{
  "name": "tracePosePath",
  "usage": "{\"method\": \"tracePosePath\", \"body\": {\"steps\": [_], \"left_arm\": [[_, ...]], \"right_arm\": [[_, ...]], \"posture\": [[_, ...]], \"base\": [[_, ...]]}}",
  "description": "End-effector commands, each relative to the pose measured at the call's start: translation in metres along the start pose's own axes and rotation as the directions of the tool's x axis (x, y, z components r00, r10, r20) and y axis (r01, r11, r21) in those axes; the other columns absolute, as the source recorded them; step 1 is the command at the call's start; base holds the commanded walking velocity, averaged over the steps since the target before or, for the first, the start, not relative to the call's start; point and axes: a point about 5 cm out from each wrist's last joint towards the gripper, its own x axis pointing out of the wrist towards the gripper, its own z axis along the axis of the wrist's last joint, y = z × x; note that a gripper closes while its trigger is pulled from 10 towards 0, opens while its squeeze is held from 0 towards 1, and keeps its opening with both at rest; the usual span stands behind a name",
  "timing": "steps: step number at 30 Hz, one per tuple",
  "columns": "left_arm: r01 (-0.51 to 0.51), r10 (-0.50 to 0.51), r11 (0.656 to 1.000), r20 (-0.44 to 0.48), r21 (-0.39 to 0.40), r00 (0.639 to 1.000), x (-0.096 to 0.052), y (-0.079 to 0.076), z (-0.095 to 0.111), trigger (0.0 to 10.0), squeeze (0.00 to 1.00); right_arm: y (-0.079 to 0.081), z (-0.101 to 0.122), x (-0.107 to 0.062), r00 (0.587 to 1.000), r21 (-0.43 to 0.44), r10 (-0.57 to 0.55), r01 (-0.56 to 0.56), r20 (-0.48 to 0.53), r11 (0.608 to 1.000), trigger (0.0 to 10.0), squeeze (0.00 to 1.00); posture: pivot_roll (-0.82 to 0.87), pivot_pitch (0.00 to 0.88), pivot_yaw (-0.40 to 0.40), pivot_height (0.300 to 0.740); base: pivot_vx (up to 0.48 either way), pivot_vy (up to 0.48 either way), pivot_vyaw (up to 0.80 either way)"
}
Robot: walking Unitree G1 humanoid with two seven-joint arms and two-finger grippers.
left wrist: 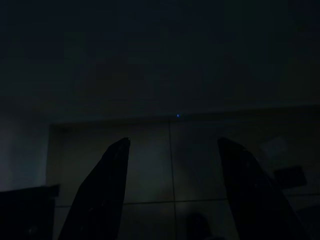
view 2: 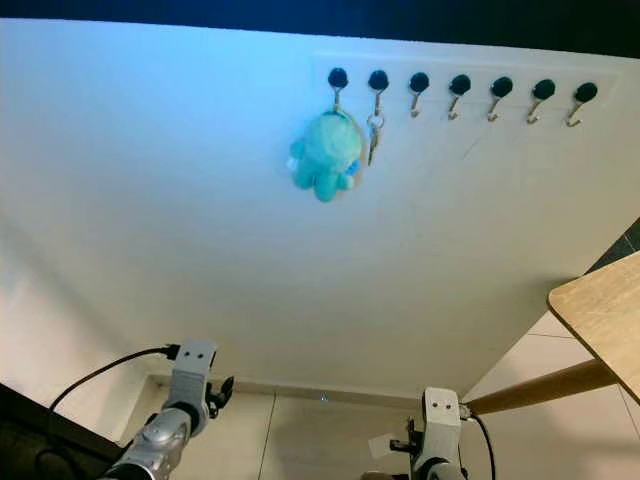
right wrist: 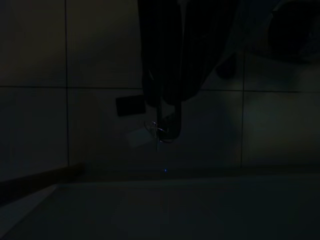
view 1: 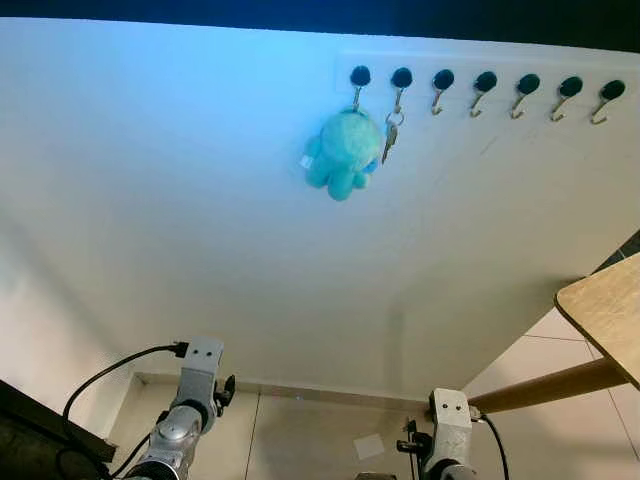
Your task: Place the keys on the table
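Overhead, keys (view 1: pixel 390 140) hang on the white wall's hooks (view 1: pixel 485 90) (left fingers (left wrist: pixel 102 195) spread, right's grip unclear).

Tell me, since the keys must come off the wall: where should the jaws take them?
Probably the keys themselves, from the front, lifting the ring up off its hook. They hang free beside the teal plush toy, which crowds their left, so the right is likely easier.

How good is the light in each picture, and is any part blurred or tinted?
Left eye view: bright, with a blue tint on the upper wall; the keys and hooks look sharp. Right eye view: same light, but the plush toy is slightly smeared. Left wrist view: very dark; two black fingers stand as silhouettes over floor tiles. Right wrist view: equally dark, with faint tile lines and large dark shapes.
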Motion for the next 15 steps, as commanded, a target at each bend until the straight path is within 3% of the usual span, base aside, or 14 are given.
{"method": "tracePosePath", "body": {"steps": [1, 5, 15], "left_arm": [[0.012, -0.012, 1.000, -0.008, -0.002, 1.000, -0.0006, -0.0039, -0.0033, 10.0, 0.00], [0.016, -0.016, 1.000, 0.000, -0.010, 1.000, -0.0005, -0.0054, -0.0025, 10.0, 0.00], [0.039, -0.039, 0.999, 0.023, -0.025, 0.999, 0.0025, -0.0110, 0.0044, 10.0, 0.00]], "right_arm": [[-0.0010, -0.0059, -0.0015, 1.000, 0.017, -0.012, 0.013, -0.024, 1.000, 10.0, 0.00], [-0.0013, -0.0054, -0.0014, 1.000, 0.018, -0.013, 0.013, -0.023, 1.000, 10.0, 0.00], [-0.0027, -0.0058, -0.0018, 1.000, 0.022, -0.016, 0.017, -0.023, 1.000, 10.0, 0.00]], "posture": [[0.05, 0.053, -0.010, 0.740], [0.05, 0.055, -0.012, 0.740], [0.05, 0.058, -0.014, 0.740]], "base": [[0.000, 0.000, 0.00], [-0.060, 0.000, 0.00], [-0.324, 0.000, 0.00]]}}
